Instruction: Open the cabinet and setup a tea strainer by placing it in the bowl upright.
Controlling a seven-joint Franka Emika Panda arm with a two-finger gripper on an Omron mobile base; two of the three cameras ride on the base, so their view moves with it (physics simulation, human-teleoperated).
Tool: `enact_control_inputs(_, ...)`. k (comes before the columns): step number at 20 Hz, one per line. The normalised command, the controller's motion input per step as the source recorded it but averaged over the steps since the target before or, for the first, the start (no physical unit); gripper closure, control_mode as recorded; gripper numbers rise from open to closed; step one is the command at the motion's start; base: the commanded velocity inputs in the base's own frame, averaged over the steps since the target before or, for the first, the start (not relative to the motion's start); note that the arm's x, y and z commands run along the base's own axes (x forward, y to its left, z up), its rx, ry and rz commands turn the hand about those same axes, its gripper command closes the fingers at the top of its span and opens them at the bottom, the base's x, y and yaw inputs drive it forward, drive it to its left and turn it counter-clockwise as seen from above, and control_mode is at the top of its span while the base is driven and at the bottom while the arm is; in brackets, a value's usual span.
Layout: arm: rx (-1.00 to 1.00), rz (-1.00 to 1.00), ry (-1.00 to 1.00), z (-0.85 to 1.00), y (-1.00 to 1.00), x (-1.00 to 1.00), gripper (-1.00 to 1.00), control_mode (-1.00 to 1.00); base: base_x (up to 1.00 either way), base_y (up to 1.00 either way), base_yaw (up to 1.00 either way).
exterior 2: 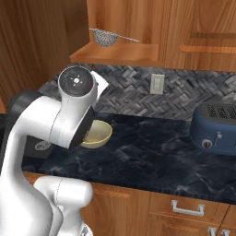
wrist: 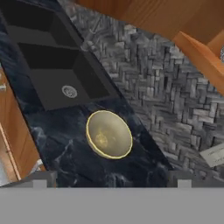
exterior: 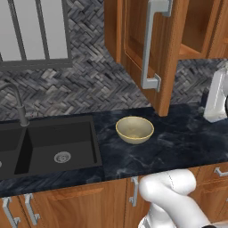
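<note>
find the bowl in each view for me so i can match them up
Left base view: the bowl sits centre, on the dark counter right of the black sink.
Right base view: left of centre, partly hidden behind the arm.
Hand view: centre, below the sink.
Shared landmark: the sink.

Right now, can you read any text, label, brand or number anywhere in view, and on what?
None readable.
Toaster: a knob and a lever on its front, no legible marking.
Wall outlet: plain.
Bowl, tea strainer, cabinet: no lettering.
</note>
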Motion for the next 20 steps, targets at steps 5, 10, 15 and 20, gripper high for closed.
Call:
enact_control_inputs(5,-0.21,0.03,-0.19,0.45,0.0,0.32,-1.0,-1.0,0.0,0.0,0.0)
enact_control_inputs(10,-0.21,0.08,0.0,0.57,0.0,0.24,-1.0,-1.0,0.0,0.0,0.0)
enact_control_inputs(15,-0.01,0.15,0.03,0.26,0.02,0.27,-1.0,-1.0,0.0,0.0,0.0)
enact_control_inputs(20,-0.03,0.19,0.0,0.33,0.01,0.35,-1.0,-1.0,0.0,0.0,0.0)
